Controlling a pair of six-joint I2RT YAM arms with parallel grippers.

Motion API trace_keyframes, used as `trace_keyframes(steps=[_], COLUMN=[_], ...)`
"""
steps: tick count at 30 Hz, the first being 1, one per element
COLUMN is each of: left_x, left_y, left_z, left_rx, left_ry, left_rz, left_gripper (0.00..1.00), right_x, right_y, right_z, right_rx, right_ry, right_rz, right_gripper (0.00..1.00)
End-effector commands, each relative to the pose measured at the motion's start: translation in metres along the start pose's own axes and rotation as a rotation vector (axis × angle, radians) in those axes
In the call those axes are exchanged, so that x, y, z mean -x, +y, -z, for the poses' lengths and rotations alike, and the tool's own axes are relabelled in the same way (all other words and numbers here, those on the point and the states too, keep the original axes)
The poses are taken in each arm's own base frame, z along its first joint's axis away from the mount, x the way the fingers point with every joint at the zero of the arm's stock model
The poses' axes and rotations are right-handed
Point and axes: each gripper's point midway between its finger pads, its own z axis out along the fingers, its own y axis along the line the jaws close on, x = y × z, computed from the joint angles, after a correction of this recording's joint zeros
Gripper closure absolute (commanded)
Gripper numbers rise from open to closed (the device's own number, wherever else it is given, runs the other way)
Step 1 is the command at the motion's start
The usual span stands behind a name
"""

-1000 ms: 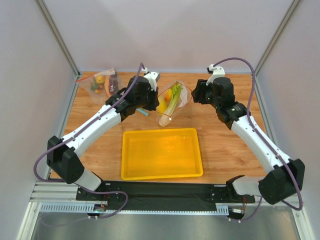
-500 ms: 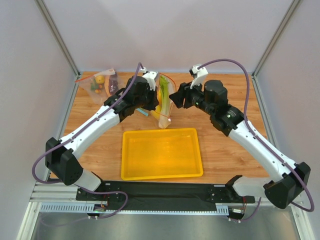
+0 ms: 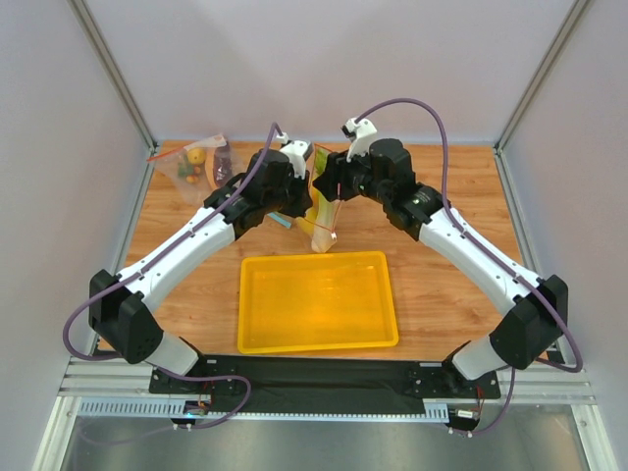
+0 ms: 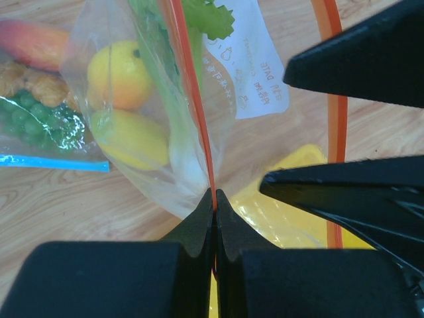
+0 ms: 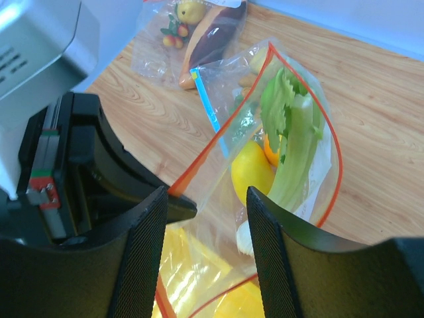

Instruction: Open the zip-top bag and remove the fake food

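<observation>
One rim of the zip-top bag (image 4: 246,79) sits pinched in the left pincer (image 4: 214,199), right pincer (image 5: 207,193) parted alongside.

From above and behind the arm bases, looks down over the whole table (image 3: 442,285), farthest off. From the left wrist, peers close along the pinched left gripper (image 4: 214,197) at the zip-top bag (image 4: 152,159); from the right wrist, equally close, past the parted right gripper (image 5: 205,199) at that bag's other side. Shares bag and both grippers across all three.
</observation>
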Motion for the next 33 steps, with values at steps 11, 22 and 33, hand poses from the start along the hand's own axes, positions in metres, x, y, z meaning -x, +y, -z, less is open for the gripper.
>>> trace_keyframes(steps=[11, 22, 33], left_x=[0.011, 0.01, 0.006], left_y=[-0.01, -0.013, -0.019], left_z=[0.014, 0.017, 0.015], left_rx=[-0.048, -0.068, -0.104], left_ry=[-0.053, -0.054, -0.044], left_rz=[0.0, -0.003, -0.007], left_gripper=[1.0, 1.0, 1.0], right_x=[0.009, 0.022, 0.028], right_y=[-0.038, -0.056, -0.056], right_z=[-0.02, -0.019, -0.036], right_rx=[-0.144, -0.173, -0.165], right_ry=[-0.029, -0.067, -0.075], right_rz=[0.04, 0.038, 0.041], right_gripper=[0.45, 0.47, 0.5])
